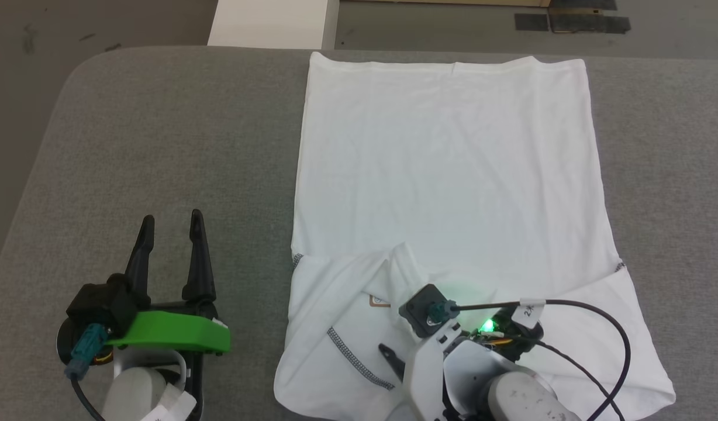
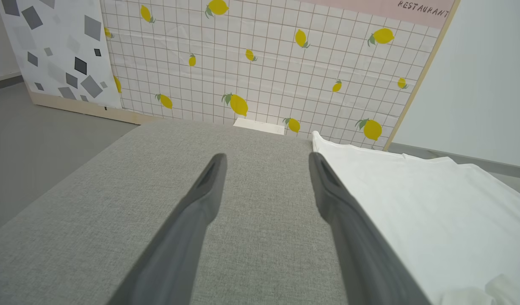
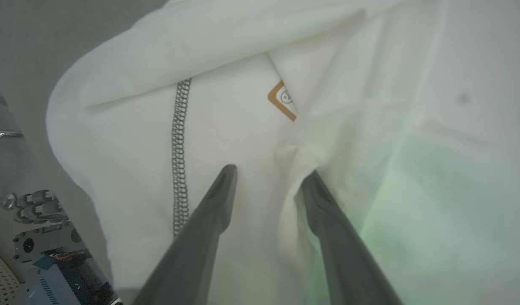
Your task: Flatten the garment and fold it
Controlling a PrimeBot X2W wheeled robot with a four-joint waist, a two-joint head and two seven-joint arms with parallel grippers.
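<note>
The grey fabric-topped counter (image 1: 160, 146) carries the garment (image 1: 446, 164), which lies right of its middle. The hem reaches the far edge and the body is spread smooth. The sleeves are turned in over the upper body and lie rumpled, so the step in hand looks like setting down that turned-in part.

To do it well, the right arm should lift straight away from the cloth so nothing snags and drags. The raised ridge should then be pressed flat, and both near corners squared, before any further fold.

The left gripper (image 1: 172, 217) hovers over bare counter just beside the garment's left edge, its fingers wide apart and holding nothing. In the right wrist view, the right gripper (image 3: 270, 171) points down at the turned-over cloth with its fingers apart. A puckered ridge of fabric stands between them, close against one finger, but it does not look pinched.

The grey contrast stitching (image 3: 179, 156) runs just beside the other finger. The brown-bordered patch (image 3: 283, 99) peeks out half covered, a little beyond the fingertips
</note>
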